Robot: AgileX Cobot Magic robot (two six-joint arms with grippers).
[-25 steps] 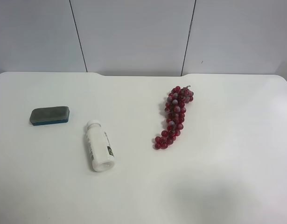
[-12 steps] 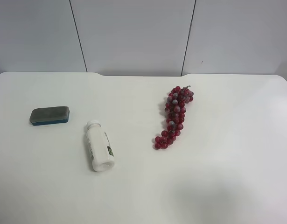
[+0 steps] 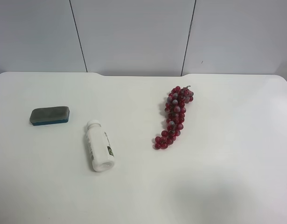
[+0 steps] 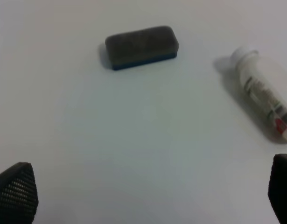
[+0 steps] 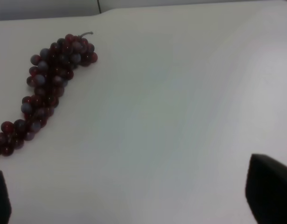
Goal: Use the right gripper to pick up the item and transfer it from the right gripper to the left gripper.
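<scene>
The item [image 3: 49, 115], a dark grey block with a blue base, lies flat on the white table at the exterior high view's left. It also shows in the left wrist view [image 4: 141, 46]. Neither arm shows in the exterior high view. My left gripper [image 4: 148, 196] is open and empty, its fingertips [image 4: 16, 191] spread wide, apart from the item. My right gripper [image 5: 134, 196] is open and empty, its fingertips [image 5: 269, 193] at the frame's corners; the item is out of its view.
A white bottle [image 3: 99, 147] lies on its side beside the item, also in the left wrist view [image 4: 264, 109]. A red grape bunch [image 3: 174, 116] lies mid-table, also in the right wrist view [image 5: 47, 84]. A grey panelled wall [image 3: 134, 35] stands behind the table.
</scene>
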